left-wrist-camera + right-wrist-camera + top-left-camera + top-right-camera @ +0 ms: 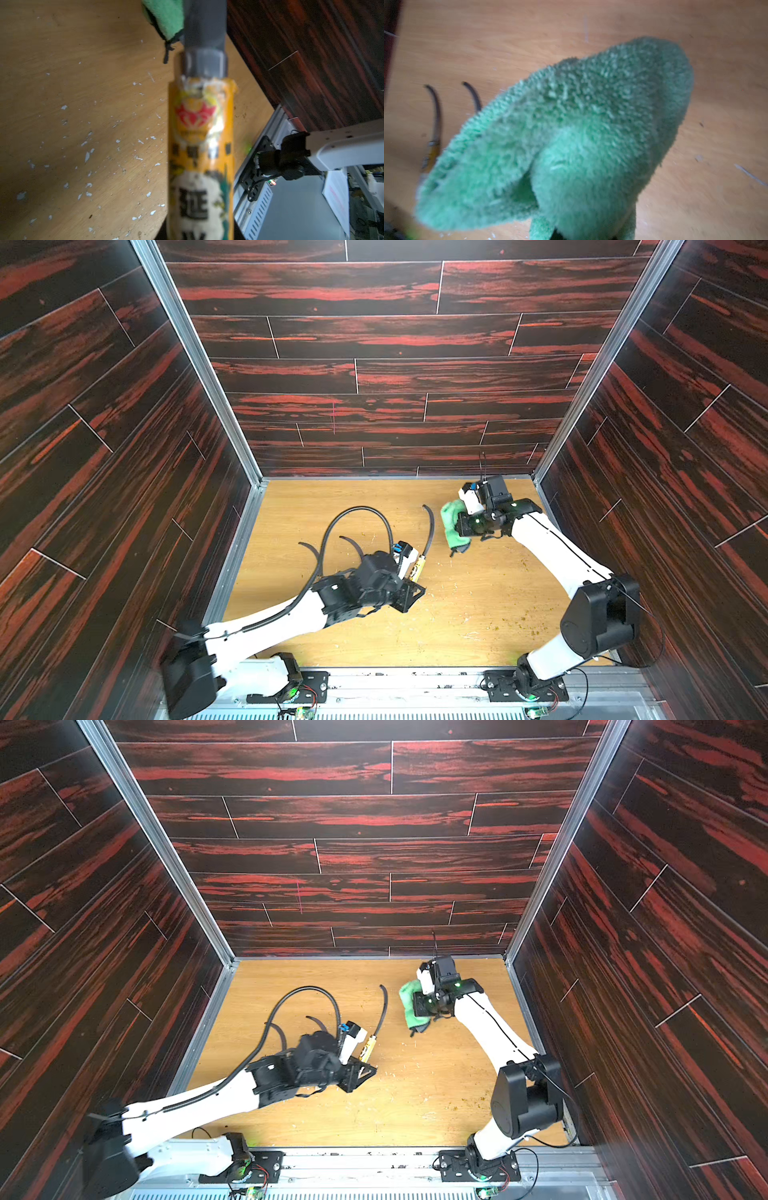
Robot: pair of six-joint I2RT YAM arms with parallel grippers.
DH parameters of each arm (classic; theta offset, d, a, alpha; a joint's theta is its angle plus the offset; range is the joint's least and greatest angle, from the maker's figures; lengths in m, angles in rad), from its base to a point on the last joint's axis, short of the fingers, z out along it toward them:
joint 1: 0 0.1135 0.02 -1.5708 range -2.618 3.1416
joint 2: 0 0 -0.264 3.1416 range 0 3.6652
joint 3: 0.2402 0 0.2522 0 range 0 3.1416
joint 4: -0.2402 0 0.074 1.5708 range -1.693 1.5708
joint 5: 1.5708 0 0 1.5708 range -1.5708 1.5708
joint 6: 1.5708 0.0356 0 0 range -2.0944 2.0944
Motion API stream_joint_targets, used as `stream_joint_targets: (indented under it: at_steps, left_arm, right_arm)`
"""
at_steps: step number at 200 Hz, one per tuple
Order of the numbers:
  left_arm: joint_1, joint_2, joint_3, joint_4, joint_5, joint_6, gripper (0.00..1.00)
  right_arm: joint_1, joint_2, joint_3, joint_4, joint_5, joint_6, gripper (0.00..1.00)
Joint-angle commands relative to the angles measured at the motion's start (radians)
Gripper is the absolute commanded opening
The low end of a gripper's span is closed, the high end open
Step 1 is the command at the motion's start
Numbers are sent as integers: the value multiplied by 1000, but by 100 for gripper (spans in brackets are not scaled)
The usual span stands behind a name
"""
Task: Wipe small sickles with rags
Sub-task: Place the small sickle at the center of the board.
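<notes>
Sickle one (419, 564) is clamped by its pale handle in my left gripper (409, 580), fingers squeezed tight on the wood. Its yellow-black label shows just past them, and the dark blade curves away toward the back wall. On the left wrist cam the handle (200, 155) runs right up the middle of the shot, blurry, with the label half peeled. The rag (451, 524) is bunched up in my right gripper (463, 529), pinched firmly, green fluff folding over itself and a black cord dangling off the lower end. The right wrist cam has the rag (571, 135) filling its middle. From above, the rag (409, 1002) and the blade (384, 1006) sit near each other but aren't touching. The other two sickles (353, 543) lie on the table (478, 572) by the left arm, with only their curved blades poking out and the handles hidden behind the arm. Light flecks (467, 618) are scattered over the wood toward the near edge.
</notes>
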Motion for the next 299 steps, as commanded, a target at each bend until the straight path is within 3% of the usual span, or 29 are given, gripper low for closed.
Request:
stream_joint_targets:
  at_steps: [1, 43, 154, 207, 299]
  left_arm:
    - [0, 80, 91, -46, -88, 19, 0]
    - [-1, 308, 310, -186, -159, 24, 0]
    - [0, 705, 689, -522, -314, -52, 0]
    - [-1, 797, 744, -548, -317, -76, 0]
    - [0, 858, 719, -537, -305, -120, 3]
  right_arm:
    - [-42, -51, -54, -84, 99, 60, 0]
    - [-139, -99, -171, -71, 95, 83, 0]
    - [-216, -59, -268, 1, 46, 87, 4]
    - [-218, -40, -275, 0, 49, 87, 7]
    - [-218, -7, -286, 1, 31, 85, 8]
